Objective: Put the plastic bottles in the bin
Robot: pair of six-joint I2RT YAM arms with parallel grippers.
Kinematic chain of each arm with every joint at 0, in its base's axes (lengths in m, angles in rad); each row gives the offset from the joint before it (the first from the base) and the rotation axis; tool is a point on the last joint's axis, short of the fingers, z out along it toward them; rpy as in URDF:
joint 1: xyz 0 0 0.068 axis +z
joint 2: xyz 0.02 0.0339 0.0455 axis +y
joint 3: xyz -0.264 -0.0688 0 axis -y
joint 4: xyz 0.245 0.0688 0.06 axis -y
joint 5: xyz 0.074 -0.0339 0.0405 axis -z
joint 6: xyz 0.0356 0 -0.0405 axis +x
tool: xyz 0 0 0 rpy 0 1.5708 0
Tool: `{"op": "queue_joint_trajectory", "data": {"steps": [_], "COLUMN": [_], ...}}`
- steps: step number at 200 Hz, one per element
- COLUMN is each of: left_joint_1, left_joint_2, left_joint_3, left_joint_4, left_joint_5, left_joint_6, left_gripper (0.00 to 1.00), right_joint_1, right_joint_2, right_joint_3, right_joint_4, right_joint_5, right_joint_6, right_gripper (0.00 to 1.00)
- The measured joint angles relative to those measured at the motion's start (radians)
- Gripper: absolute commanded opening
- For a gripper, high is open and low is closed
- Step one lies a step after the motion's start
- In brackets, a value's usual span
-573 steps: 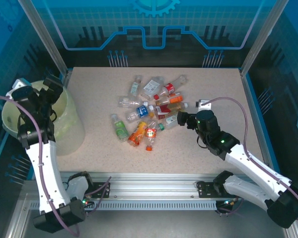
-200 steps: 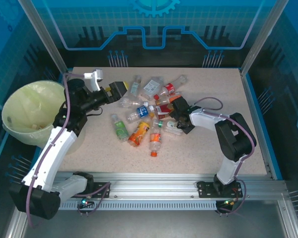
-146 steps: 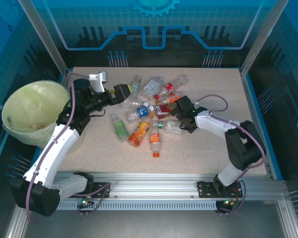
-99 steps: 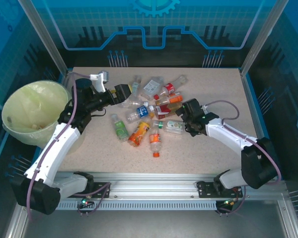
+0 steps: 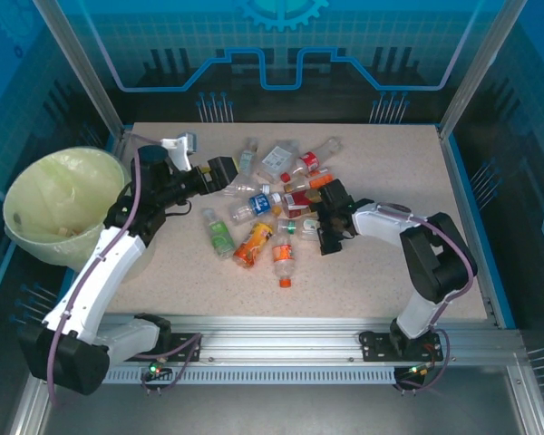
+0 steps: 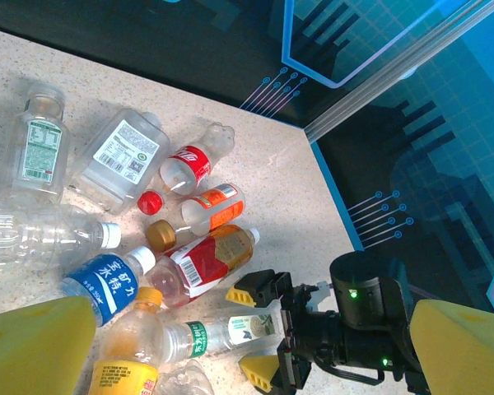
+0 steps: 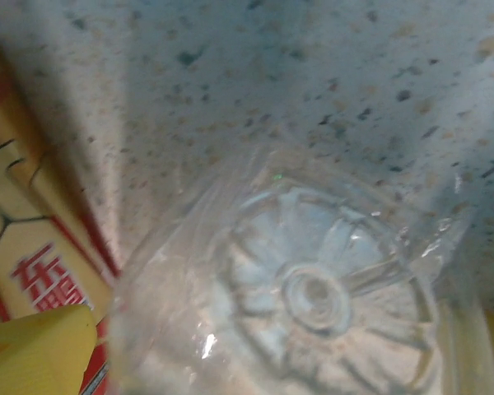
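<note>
- Two left gripper (image 5: 225, 172) fingers (image 6: 37, 346), spread wide, run off frame.
- Right gripper (image 5: 323, 234) jaws spread astride a clear bottle (image 7: 313, 296); contact unclear.
- Left arm (image 5: 100, 272) hides part of the bin (image 5: 45, 195).

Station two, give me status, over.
Left gripper open, above bottle pile, left edge. Right gripper open, fingers straddling base of clear green-labelled plastic bottle, not lifted. Red-labelled amber bottle crowding alongside; pale yellow-green round bin far left.

Place: a robot lab test cell.
Enclosure: aluminium posts (image 5: 72, 63) at the upper left and upper right; blue panels (image 5: 281, 54) with circuit and gear graphics across the top.
Bench: speckled table (image 5: 390, 163) at centre; slotted rail (image 5: 281, 349) along the bottom, carrying two white arms (image 5: 95, 281).
</note>
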Motion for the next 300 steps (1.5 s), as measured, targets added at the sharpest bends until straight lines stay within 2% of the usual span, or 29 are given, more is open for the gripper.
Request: {"op": "queue_joint_trajectory", "data": {"steps": [33, 57, 71, 124, 150, 177, 209, 231, 258, 300], "left_joint_1": [0.000, 0.000, -0.005, -0.053, -0.083, -0.138, -0.227, -0.297, -0.362, -0.393], "left_joint_2": [-0.003, -0.003, -0.003, 0.018, 0.037, 0.057, 0.083, 0.105, 0.133, 0.155], "left_joint_3": [0.000, 0.000, 0.000, 0.000, 0.000, 0.000, 0.000, 0.003, 0.018, 0.018], "left_joint_4": [-0.008, -0.008, -0.008, -0.008, -0.008, -0.009, -0.009, -0.009, -0.004, 0.074], "left_joint_5": [-0.001, 0.001, 0.003, 0.008, 0.011, 0.013, 0.058, 0.073, 0.071, 0.032], "left_joint_6": [0.016, 0.018, 0.018, 0.046, 0.078, 0.137, 0.229, 0.286, 0.333, 0.362], "left_gripper": [0.99, 0.99, 0.99, 0.99, 0.99, 0.99, 0.99, 0.99, 0.99, 0.99], "right_joint_1": [0.000, 0.000, -0.001, -0.006, -0.009, -0.010, -0.009, -0.009, -0.003, 0.052], "right_joint_2": [-0.013, -0.042, -0.071, -0.259, -0.411, -0.574, -0.703, -0.722, -0.716, -0.651], "right_joint_3": [-0.023, -0.063, -0.096, -0.180, -0.182, -0.182, -0.151, -0.106, -0.071, -0.020], "right_joint_4": [0.016, 0.037, 0.051, 0.004, -0.018, 0.025, 0.090, 0.103, 0.146, 0.197], "right_joint_5": [0.012, 0.042, 0.071, 0.248, 0.378, 0.447, 0.371, 0.271, 0.132, -0.001], "right_joint_6": [0.055, 0.082, 0.087, 0.065, -0.092, -0.436, -0.838, -1.004, -1.101, -1.119], "right_gripper": [0.90, 0.71, 0.64, 0.49, 0.46, 0.47, 0.45, 0.46, 0.46, 0.47]}}
